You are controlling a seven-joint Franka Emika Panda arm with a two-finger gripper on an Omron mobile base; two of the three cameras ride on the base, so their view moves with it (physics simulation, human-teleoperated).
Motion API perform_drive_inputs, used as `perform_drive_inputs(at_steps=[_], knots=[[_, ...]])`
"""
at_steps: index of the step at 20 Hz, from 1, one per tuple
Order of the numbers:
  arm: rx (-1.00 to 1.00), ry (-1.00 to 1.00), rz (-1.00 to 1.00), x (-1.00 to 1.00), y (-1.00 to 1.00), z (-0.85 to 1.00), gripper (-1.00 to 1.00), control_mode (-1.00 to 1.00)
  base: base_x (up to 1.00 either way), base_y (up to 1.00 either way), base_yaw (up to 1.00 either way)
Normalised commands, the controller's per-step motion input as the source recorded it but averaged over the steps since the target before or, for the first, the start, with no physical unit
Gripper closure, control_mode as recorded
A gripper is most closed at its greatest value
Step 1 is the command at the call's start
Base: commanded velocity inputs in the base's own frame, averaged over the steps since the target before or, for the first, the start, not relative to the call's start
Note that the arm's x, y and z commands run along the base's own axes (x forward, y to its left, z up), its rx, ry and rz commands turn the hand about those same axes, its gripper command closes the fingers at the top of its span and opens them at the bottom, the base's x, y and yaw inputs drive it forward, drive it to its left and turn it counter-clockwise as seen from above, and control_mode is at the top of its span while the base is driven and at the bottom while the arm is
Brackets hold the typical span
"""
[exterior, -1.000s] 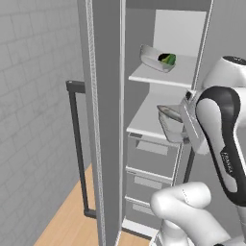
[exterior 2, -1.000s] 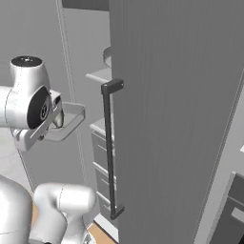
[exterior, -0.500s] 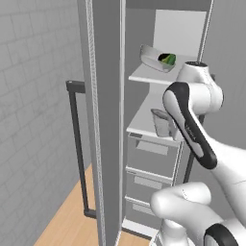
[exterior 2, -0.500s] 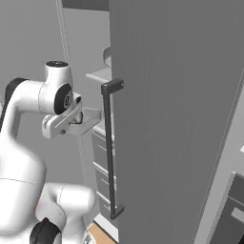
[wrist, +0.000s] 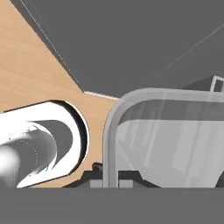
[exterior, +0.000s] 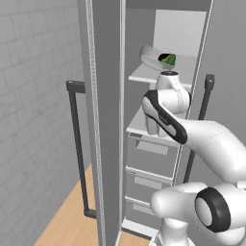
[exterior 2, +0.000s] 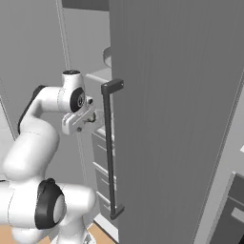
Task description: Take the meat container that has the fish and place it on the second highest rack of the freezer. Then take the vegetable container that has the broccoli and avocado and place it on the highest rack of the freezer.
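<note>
gripper (wrist: pixel 111 181) clamped on clear container (wrist: pixel 166 140) rim | freezer (exterior: pixel 163 120) doors open

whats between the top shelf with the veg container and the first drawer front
The lower shelf board, with the arm reaching over it, in the left base view.

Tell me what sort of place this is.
Probably a rendered kitchen: a tall grey freezer stands open, with pale shelf boards and drawers inside, a tiled wall to one side and a wood floor.
</note>
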Motion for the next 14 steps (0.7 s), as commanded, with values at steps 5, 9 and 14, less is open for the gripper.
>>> perform_drive_inputs(at_steps=[5,9,14], knots=[[-0.05,-0.15,0.0,1.0,-0.35,-0.59,1.0,-1.0,0.0,0.0,0.0],[-0.02,-0.05,0.0,1.0,-0.21,-0.13,1.0,-1.0,0.0,0.0,0.0],[0.0,-0.02,-0.02,0.91,-0.19,-0.12,1.0,-1.0,0.0,0.0,0.0]])
